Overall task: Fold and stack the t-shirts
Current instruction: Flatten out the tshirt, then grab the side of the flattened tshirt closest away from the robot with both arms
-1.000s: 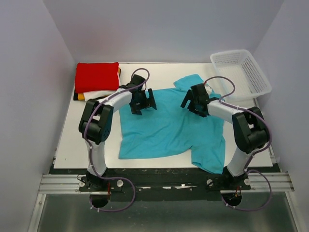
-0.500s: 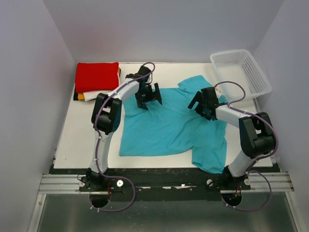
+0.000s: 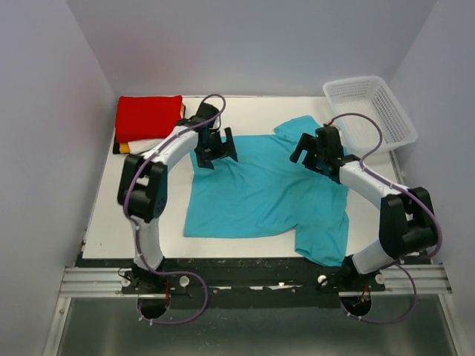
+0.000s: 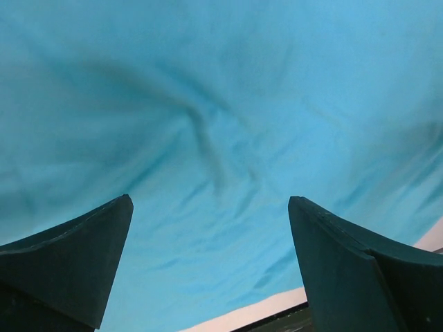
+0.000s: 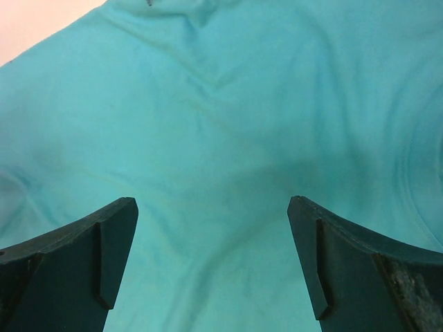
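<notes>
Turquoise t-shirt (image 3: 260,196), unfolded, lying flat directly under both tools. In the last second I moved left gripper (image 3: 216,156) and right gripper (image 3: 309,159) upward, jaws spread, nothing held. I judge the first-fold pinch comes next.

Pale lavender walls (image 3: 245,44), white tabletop (image 3: 111,215), aluminium rail (image 3: 96,278) along near edge
</notes>
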You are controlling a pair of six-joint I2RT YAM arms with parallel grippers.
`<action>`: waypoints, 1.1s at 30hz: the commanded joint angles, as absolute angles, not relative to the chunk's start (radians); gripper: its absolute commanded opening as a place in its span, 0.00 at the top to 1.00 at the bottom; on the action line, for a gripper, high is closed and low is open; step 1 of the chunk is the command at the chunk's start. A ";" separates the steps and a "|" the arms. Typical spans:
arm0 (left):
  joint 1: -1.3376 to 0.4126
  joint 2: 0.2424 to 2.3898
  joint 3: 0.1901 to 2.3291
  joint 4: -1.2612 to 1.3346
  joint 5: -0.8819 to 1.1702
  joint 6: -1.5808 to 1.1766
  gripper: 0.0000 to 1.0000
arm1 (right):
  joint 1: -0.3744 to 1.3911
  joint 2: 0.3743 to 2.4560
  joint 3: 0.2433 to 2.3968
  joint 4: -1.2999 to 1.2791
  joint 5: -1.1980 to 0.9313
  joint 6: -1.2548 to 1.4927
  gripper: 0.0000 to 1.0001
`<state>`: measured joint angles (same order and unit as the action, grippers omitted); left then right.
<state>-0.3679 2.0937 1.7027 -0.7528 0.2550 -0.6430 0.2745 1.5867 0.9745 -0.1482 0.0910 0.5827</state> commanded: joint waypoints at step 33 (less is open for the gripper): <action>-0.460 1.034 0.460 -0.557 0.033 -0.923 1.00 | 0.263 1.261 0.741 -0.298 0.248 0.726 0.00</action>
